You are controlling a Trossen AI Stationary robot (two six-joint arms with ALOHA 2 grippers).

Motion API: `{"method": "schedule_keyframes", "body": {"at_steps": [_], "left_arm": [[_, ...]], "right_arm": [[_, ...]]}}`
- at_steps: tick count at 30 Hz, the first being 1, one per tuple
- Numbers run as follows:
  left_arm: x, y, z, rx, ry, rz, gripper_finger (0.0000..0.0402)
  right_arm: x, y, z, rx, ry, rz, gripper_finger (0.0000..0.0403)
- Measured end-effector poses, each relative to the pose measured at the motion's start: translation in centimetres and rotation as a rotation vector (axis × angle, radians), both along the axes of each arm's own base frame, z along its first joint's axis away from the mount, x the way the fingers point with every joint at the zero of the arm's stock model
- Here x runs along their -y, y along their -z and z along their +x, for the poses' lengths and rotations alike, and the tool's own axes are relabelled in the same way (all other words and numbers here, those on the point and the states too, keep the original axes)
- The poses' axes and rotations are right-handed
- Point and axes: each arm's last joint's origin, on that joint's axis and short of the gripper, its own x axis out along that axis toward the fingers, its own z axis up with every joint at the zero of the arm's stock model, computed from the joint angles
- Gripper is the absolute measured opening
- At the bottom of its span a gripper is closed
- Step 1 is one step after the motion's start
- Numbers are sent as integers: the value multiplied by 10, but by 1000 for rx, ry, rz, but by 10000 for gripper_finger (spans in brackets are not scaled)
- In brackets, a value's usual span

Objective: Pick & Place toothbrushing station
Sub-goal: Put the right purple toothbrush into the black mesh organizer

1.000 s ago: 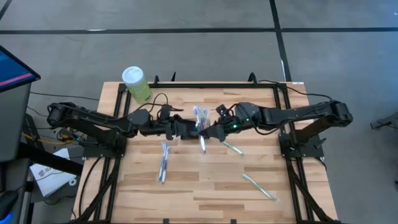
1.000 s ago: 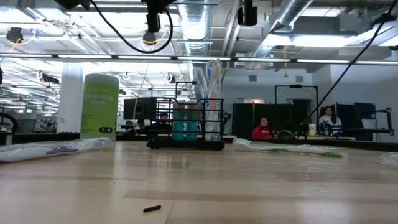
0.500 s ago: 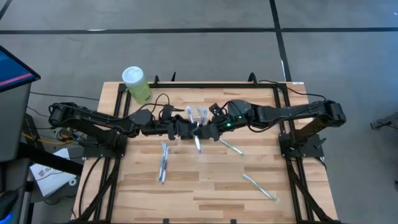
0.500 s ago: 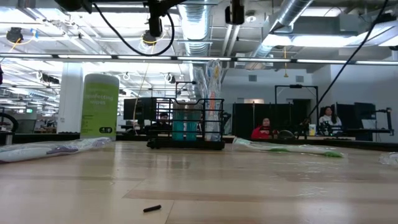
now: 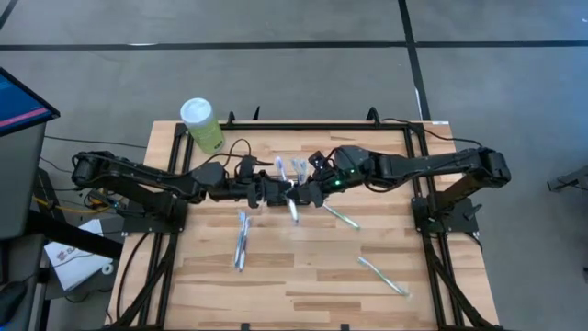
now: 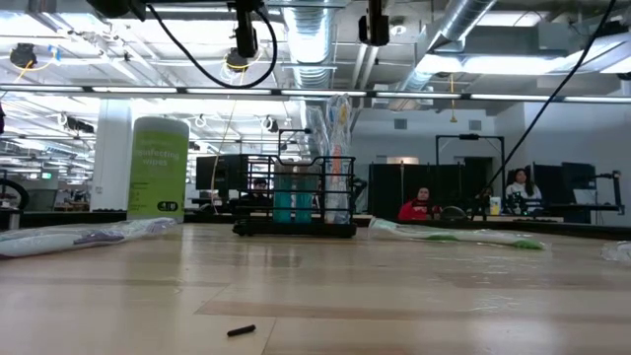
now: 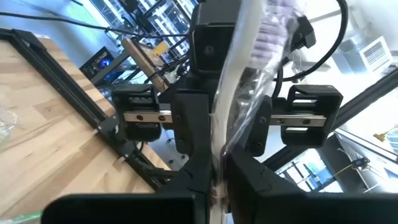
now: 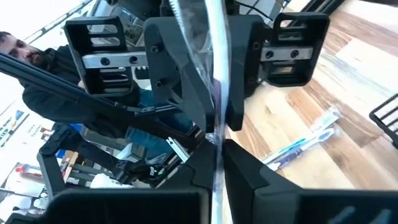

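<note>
High view: both arms outstretched mid-table, left gripper (image 5: 278, 191) and right gripper (image 5: 296, 194) jaws pinching one wrapped toothbrush (image 5: 292, 208).

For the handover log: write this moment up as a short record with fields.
left gripper: mid-table, shut on the wrapped toothbrush
right gripper: facing the left one, shut on the same wrapped toothbrush
toothbrushing station: upright on the table behind the grippers, some items already in it
loose wrapped brushes: front left pair, right of centre, front right
green canister: far left corner, upright
</note>
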Motion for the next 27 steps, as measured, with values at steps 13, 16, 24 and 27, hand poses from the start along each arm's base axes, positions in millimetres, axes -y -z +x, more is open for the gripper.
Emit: {"method": "schedule_keyframes", "body": {"at_steps": [13,16,24,27], "left_arm": [[-1,-4,-5,3,-31,34,14],[-3,-5,-10,-40,-89,60,14],[-3,-12,-36,-204,-395,225,14],[-1,-7,-40,-330,-506,400,14]], "right_arm": [[-1,-2,-6,-30,-42,4,208],[0,-10,-14,-6,-53,-6,248],[4,-37,-45,45,-48,-89,270],[6,-44,-56,54,-35,-114,270]]}}
